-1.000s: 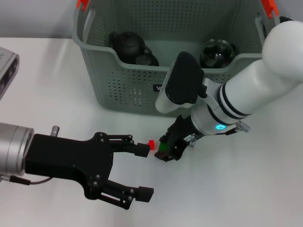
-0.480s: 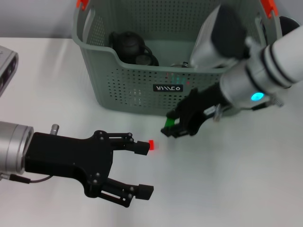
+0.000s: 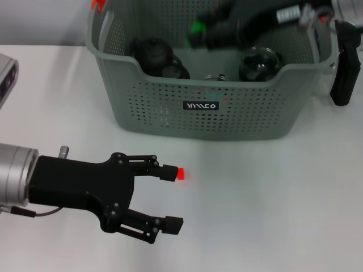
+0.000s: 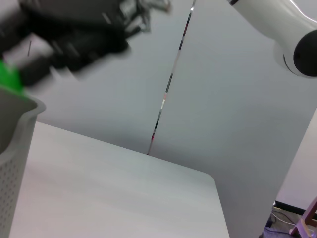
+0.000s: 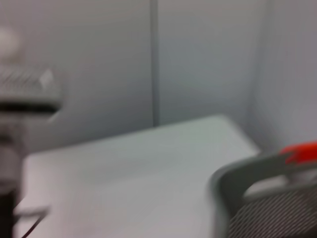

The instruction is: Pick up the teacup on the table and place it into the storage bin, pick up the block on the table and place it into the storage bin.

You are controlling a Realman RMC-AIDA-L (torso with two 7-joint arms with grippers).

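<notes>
Head view: right gripper (image 3: 199, 31) holds green block (image 3: 197, 27) above bin (image 3: 204, 107).
Bin: dark teapot (image 3: 152, 52), cups.
Left gripper (image 3: 173, 198): wide open, empty, beside red block (image 3: 181, 173).

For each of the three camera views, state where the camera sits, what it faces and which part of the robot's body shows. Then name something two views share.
Head view: on the head, looking down at the table and storage bin; left gripper open, right gripper over the bin.
Left wrist view: faces the wall; right arm overhead.
Right wrist view: faces wall and table; no fingers show.
Shared: the green block.
</notes>
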